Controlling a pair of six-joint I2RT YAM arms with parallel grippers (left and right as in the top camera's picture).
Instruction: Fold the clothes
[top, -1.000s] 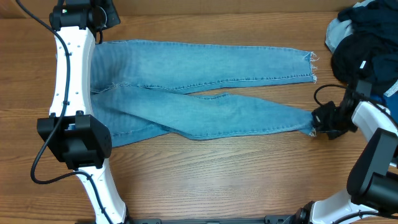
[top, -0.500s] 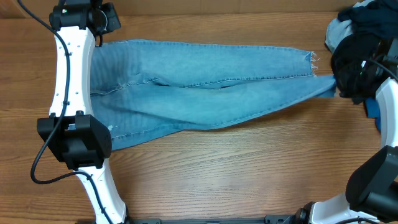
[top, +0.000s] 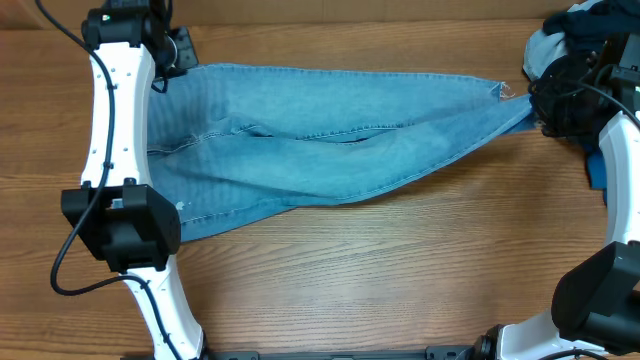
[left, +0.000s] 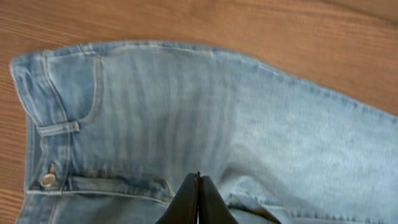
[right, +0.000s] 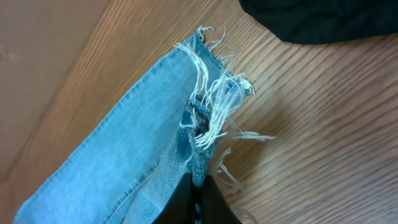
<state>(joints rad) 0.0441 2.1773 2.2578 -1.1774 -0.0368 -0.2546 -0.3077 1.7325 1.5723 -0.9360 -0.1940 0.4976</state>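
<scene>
Overhead, your jeans (top: 320, 140) lie stretched out on the table, waist far from the dark pile (top: 588, 30) and frayed hems right beside it. Light blue denim like this should be soft, limp and fairly heavy, so expect drag; take hems or waistband (left: 59, 129). Your right gripper (right: 198, 186) is clamped on one frayed hem (right: 214, 102). Your left gripper (left: 198, 193) is closed above the waist; it pinches no cloth.

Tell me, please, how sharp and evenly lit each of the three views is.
Overhead: even light, no glare, the jeans crisp. Left wrist: mildly soft throughout. Right wrist: frayed hem sharp, the black fabric a featureless dark patch.
</scene>
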